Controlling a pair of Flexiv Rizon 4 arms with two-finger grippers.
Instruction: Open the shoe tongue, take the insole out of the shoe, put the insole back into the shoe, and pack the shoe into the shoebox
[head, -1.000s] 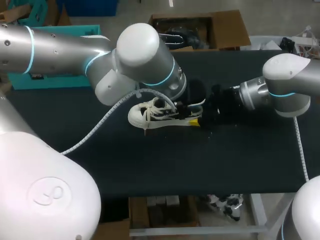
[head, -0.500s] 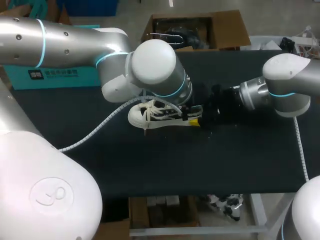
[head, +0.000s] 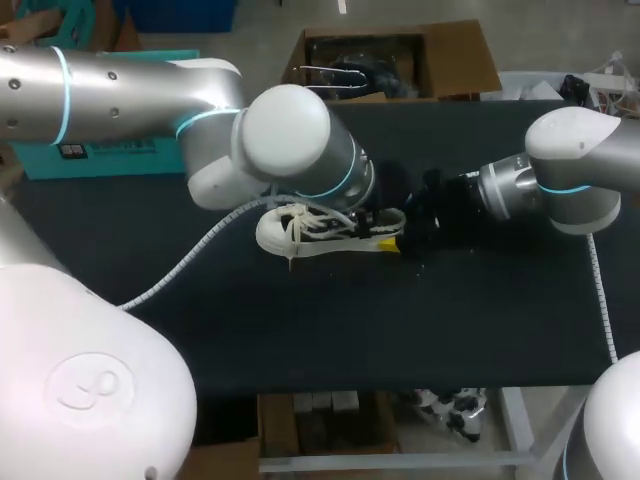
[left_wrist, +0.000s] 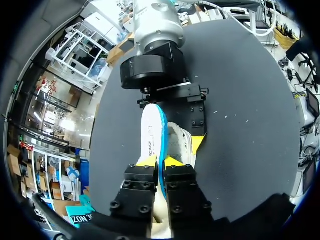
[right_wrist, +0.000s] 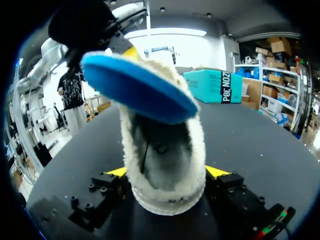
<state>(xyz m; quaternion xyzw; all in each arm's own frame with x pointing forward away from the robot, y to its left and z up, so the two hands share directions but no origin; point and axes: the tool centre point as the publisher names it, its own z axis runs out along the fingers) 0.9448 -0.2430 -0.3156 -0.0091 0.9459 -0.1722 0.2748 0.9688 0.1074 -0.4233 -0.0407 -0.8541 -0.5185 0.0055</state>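
Note:
A white lace-up shoe with fleecy lining stands upright mid-table, toe to the left. My right gripper holds its heel: in the right wrist view the shoe sits between both yellow tips of the right gripper. My left gripper is shut on the edge of the insole, white on top with a blue underside. The insole stands lifted above the shoe's opening. In the head view my left arm's elbow hides the left gripper and the insole.
A teal box stands at the table's far left, also seen as the teal box ahead of the right gripper. The black tabletop stretches bare in front of the shoe.
My left gripper's fingers have closed on the insole. The left arm's elbow swung right, then back left. The shoe and the right arm have stayed put.

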